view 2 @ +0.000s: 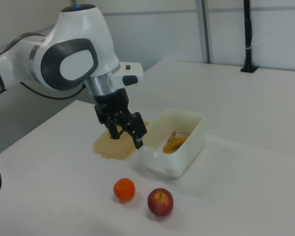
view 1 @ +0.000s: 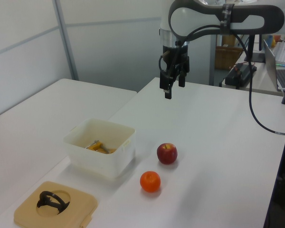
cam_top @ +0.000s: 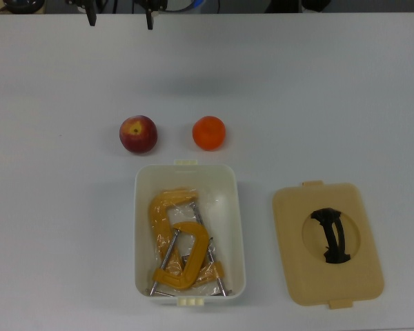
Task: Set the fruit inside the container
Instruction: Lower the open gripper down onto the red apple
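A dark red apple and an orange sit side by side on the white table, just beyond one short end of the white container. In the left view the apple and orange lie to the right of the container. My gripper hangs high over the table, well away from both fruits, open and empty. In the top view only its two fingertips show at the upper edge, around the gripper. The right view has the gripper in front of the tan lid.
Yellow C-clamps lie inside the container. A flat tan lid with a black handle rests on the table at the top view's right of the box. A second table and a laptop stand behind in the left view.
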